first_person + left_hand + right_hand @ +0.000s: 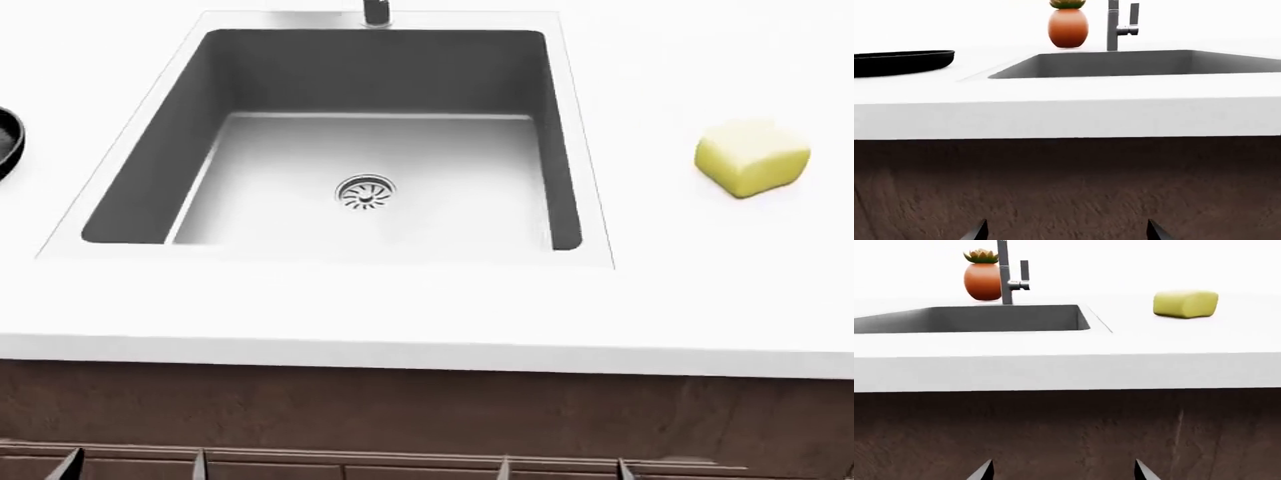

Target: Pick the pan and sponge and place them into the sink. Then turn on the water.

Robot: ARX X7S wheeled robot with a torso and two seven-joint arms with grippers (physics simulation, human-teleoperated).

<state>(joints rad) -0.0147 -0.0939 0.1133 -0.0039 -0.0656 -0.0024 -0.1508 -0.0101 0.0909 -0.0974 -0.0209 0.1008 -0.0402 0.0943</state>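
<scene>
Large rectangular recessed sink point(134, 190), dark grey walls, light steel floor, round slotted drain point(366, 192) at the floor's middle: set into the white worktop point(400, 310), nearer its front edge than the other items. Basin seen dry and unoccupied.

Round black frying pan point(902, 61): laid flat on the worktop beyond the sink's left rim, apart from it; only a sliver is caught at the head view's left border.

Pale yellow soft sponge block point(753, 157), rounded corners: resting on the worktop to the right of the sink's right rim, well apart from it.

Tall dark grey faucet point(1113, 25) with side lever point(1133, 17): mounted behind the sink's rear rim.

Orange round pot point(1068, 27) with a green-tipped plant: placed at the rear of the worktop, just beside the faucet.

Left end effector point(1066, 232): 2 dark fingertips held apart, gripping nothing, below the worktop's front edge, facing the brown cabinet front point(1067, 190).

Right end effector point(1064, 471): 2 fingertips likewise apart, unladen, below the front edge.
</scene>
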